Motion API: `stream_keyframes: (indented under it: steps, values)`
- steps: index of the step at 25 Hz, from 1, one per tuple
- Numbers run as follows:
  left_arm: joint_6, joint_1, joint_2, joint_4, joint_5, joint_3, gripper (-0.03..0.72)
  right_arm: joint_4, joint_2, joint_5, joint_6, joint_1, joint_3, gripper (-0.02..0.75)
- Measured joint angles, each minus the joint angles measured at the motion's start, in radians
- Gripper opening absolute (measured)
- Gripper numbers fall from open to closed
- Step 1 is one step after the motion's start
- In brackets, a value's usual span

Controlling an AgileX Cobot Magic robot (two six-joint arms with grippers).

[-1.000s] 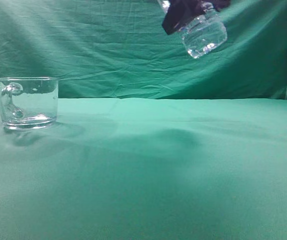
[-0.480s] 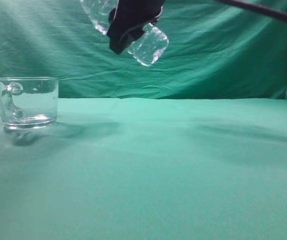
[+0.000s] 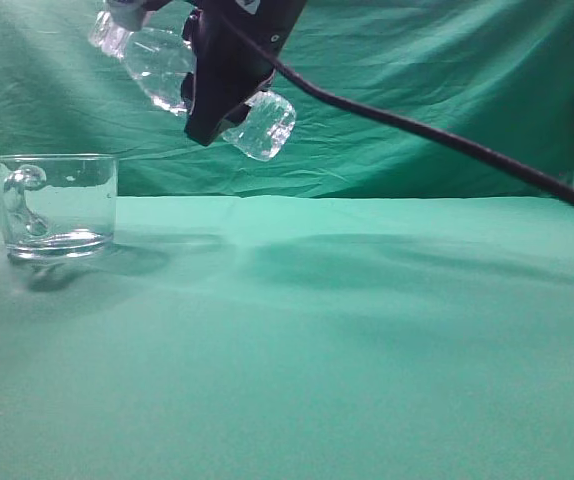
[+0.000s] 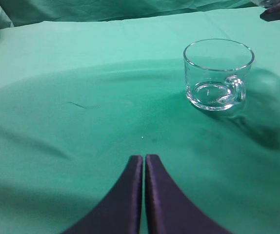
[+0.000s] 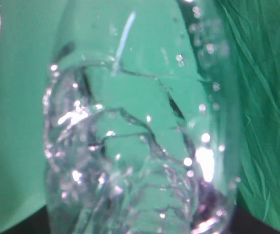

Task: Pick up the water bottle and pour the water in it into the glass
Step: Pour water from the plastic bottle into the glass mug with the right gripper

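So the left hand (image 4: pixel 143 168) is parked low over the bench (image 3: pixel 367 350) nearest its own camera, fingers pressed together with nothing in them, and past it sits the glass (image 4: pixel 218 74), upright, handle facing that camera, looking pretty much empty. Further up, the right hand (image 3: pixel 222 85) is clamped around the middle of the water bottle (image 3: pixel 192 80), and it's moved a lot: a second ago the bottle was way over on the right, now it's tilted, neck up-left, just right of and above the glass. Water (image 5: pixel 130 161) sloshes inside, nothing pouring yet. Not much else around, just the green backdrop (image 3: pixel 417 100) and the arm's black cable (image 3: pixel 447 140); path looks open.
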Motion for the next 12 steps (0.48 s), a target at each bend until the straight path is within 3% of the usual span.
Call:
stream_keyframes:
  steps: [12]
  values:
    - [0.000, 0.000, 0.000, 0.000, 0.000, 0.000, 0.000, -0.282, 0.006, 0.005, 0.000, 0.002, -0.010, 0.347]
